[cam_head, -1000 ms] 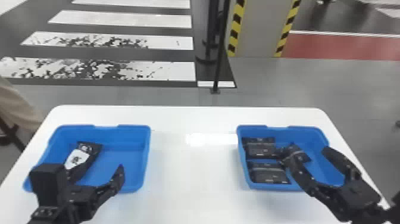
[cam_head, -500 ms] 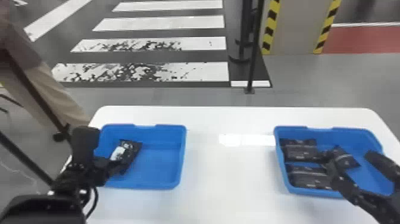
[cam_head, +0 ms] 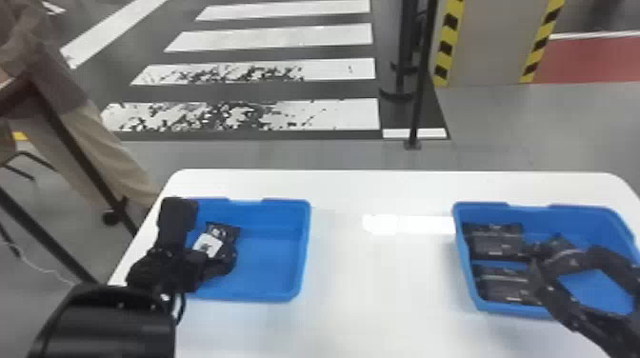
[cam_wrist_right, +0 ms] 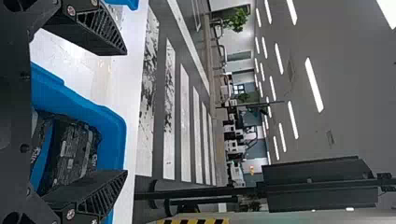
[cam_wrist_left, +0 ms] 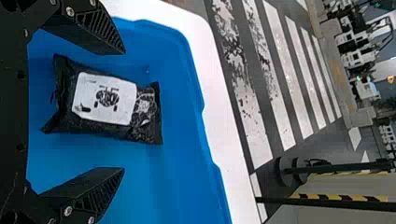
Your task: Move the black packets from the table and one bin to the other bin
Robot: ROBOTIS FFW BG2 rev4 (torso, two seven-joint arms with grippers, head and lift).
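Observation:
My left gripper (cam_head: 205, 243) is at the left bin (cam_head: 300, 252) in the head view, over a black packet (cam_head: 223, 232) with a white label. In the left wrist view the left gripper (cam_wrist_left: 123, 111) stands open, the packet (cam_wrist_left: 105, 103) lying between and below its fingers on the blue floor, not held. My right gripper (cam_head: 562, 259) is above the right bin (cam_head: 464, 266), where several black packets (cam_head: 495, 240) lie. In the right wrist view the right gripper (cam_wrist_right: 126, 112) is open and empty, with packets (cam_wrist_right: 74, 149) in the bin beyond it.
White table (cam_head: 376, 285) lies between the two bins, with a bright reflection on it. Beyond its far edge stand a black pole (cam_head: 421, 76) and a pillar with yellow-black stripes. A person stands behind the table's left side.
The head view has turned left, so the bins sit farther right. My left gripper has moved over the packet in the left bin. The right gripper has shifted slightly relative to its bin.

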